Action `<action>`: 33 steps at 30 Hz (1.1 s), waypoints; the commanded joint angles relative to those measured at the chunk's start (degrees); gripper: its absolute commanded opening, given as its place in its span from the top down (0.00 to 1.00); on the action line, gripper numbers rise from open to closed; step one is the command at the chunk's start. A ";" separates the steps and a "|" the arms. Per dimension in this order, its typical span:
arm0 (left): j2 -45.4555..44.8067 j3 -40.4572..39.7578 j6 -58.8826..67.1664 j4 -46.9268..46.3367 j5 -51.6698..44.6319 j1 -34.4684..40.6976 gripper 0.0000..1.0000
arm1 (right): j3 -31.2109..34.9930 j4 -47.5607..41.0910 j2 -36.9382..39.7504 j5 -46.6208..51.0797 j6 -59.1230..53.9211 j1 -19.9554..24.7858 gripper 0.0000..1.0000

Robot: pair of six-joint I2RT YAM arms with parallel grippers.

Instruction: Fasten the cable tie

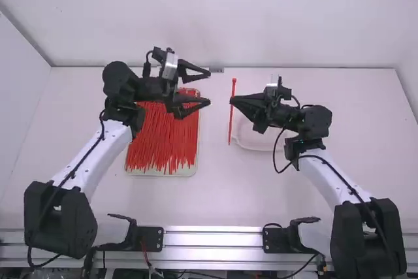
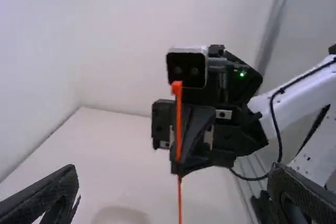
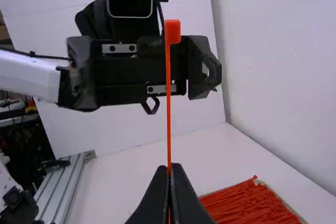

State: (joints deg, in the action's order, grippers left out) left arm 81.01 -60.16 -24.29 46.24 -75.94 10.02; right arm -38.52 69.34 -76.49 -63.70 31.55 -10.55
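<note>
Overhead, the right gripper (image 1: 234, 100) pinches a single red cable tie (image 1: 231, 122) partway down its length, fingers closed on the strap. The tie's square head stands above the fingers and its tail hangs below them toward the table (image 1: 313, 181). The right arm is bent at the elbow, its gripper turned sideways toward the left gripper (image 1: 206, 87). That one is held level just beside the tie, both fingers spread wide with nothing between them. Under the left gripper lies a tray (image 1: 163, 173) heaped with red ties (image 1: 163, 138); a pale shallow dish (image 1: 258, 148) sits under the right one.

From the left wrist, the tie runs upright across the front of the right gripper, its head showing in front of that arm's camera. The left arm's own fingers (image 2: 47, 200) frame the scene far apart.

From the right wrist, the closed fingers (image 3: 157, 198) meet on the strap and the tie rises straight from them. Its head sits before the open left gripper facing it, and the heap of ties lies below, off to one side.
</note>
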 commanded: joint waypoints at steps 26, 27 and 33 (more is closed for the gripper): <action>-0.11 -1.49 -1.88 1.01 1.88 4.24 0.64 | -1.68 0.72 0.63 0.33 -0.94 -6.75 1.00; -0.11 -1.49 -1.90 1.07 1.88 4.22 0.66 | -1.68 0.74 0.63 0.33 -0.96 -6.78 1.00; -0.11 -1.49 -3.06 2.03 1.97 4.24 0.73 | -1.68 0.46 0.61 0.33 -0.98 -6.78 1.00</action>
State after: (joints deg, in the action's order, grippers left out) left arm 81.01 -60.16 -26.48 47.81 -74.30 13.93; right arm -38.52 69.49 -76.49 -62.92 30.35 -17.12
